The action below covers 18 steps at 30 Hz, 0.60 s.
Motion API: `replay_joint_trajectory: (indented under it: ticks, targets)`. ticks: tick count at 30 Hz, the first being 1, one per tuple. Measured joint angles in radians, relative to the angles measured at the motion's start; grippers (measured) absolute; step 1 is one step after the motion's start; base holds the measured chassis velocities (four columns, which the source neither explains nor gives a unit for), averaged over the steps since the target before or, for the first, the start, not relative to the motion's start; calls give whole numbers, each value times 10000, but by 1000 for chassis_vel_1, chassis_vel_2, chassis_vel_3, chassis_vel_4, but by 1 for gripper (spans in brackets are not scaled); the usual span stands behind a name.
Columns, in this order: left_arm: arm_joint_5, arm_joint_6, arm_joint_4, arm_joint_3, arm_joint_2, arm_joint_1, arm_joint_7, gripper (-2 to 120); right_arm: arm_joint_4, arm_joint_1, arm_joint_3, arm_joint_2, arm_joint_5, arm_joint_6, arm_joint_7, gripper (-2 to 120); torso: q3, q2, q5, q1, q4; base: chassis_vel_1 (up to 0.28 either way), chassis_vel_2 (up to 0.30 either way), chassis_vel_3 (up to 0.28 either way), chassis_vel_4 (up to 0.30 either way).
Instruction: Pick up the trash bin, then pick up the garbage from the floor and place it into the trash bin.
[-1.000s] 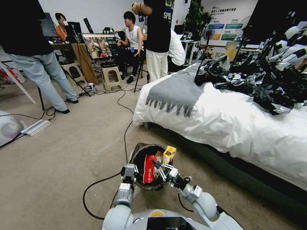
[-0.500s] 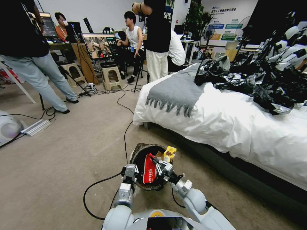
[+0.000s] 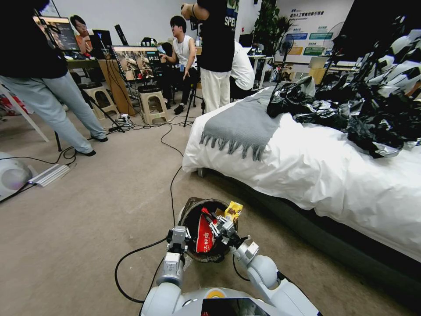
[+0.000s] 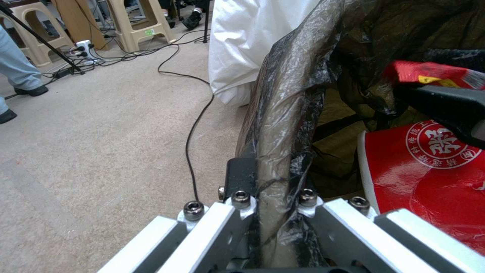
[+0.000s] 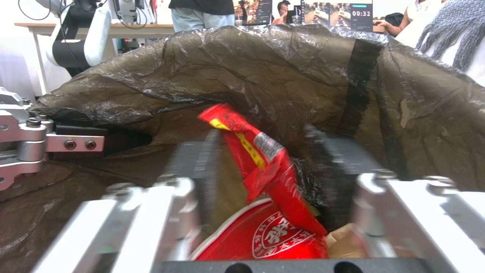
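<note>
Both arms reach forward and down from the torso. The left pincer [image 3: 179, 235] is clamped on the bin [image 3: 189, 210] rim, one finger on each side of the lined wall. The right pincer [image 3: 218, 226], wrist bent inward over the bin mouth, has its fingers [image 5: 336, 159] parted around a red packet [image 5: 263, 159].

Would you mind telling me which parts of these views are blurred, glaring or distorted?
Right wrist view: the right gripper is smeared with blur, while the red packet and the bin liner are sharp. Left wrist view: the left gripper on the trash bin rim is crisp. Head view: wide-angle bending at the edges, glare on the black bags.
</note>
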Motion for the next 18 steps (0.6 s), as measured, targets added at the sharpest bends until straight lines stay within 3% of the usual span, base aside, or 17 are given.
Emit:
replay_joint_trajectory:
  ticks: [3,6,13,18]
  targets:
    - [0,0,2,2,0,0,0,0,2,-3,11,-1,-9,0,-4,58,0,0,0,0,0,0,0,0,0]
    - [0,0,32,5,0,-2,0,0,30,-17,33,-8,-25,3,-12,74,0,0,0,0,0,0,0,0,0]
    - [0,1,36,16,6,-3,0,0,47,-26,38,-36,-36,9,-27,97,0,0,0,0,0,0,0,0,0]
    - [-1,5,36,9,25,6,0,0,127,-76,61,-56,-42,13,-35,100,0,0,0,0,0,0,0,0,0]
